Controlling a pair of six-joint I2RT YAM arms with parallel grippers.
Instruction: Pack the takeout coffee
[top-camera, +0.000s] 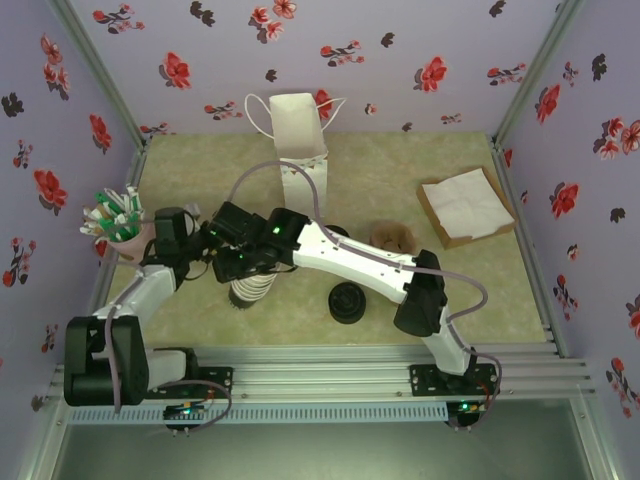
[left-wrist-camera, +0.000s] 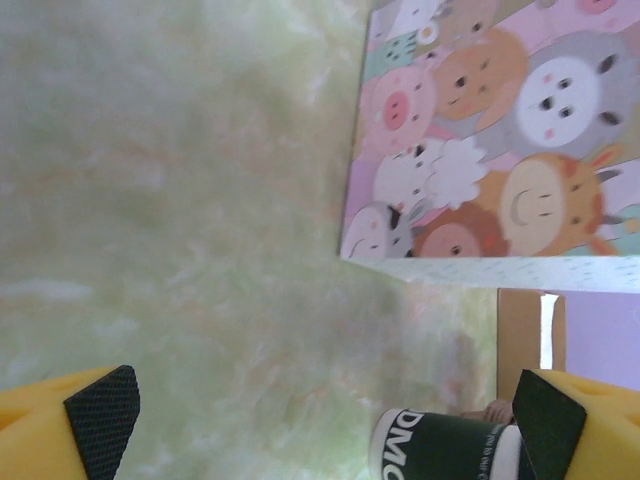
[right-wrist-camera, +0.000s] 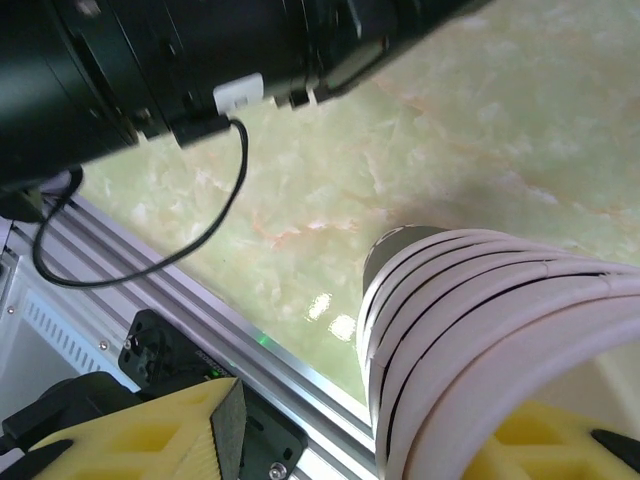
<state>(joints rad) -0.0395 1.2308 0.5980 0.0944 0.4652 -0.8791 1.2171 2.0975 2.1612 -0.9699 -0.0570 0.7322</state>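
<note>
No lidded white coffee cup is in view; it may be hidden under the arms. A stack of lidless cream cups (top-camera: 250, 290) stands near the table's front, its bottom cup banded dark with "DMC" lettering (left-wrist-camera: 440, 450). My right gripper (top-camera: 240, 262) (right-wrist-camera: 415, 440) reaches across from the right and is open around the stack's (right-wrist-camera: 480, 330) upper part. The stack lies against the right finger, with a clear gap to the left pad (right-wrist-camera: 228, 430). My left gripper (top-camera: 205, 245) (left-wrist-camera: 320, 430) is wide open just left of the stack, nothing between its pads.
A white paper bag (top-camera: 298, 135) with cartoon animals on its side (left-wrist-camera: 490, 150) stands open at the back. Loose black lids (top-camera: 347, 301) sit right of the stack. A cup of wrapped sticks stands at the left. A cardboard tray of napkins (top-camera: 465, 205) is at right, a brown object (top-camera: 392, 237) nearby.
</note>
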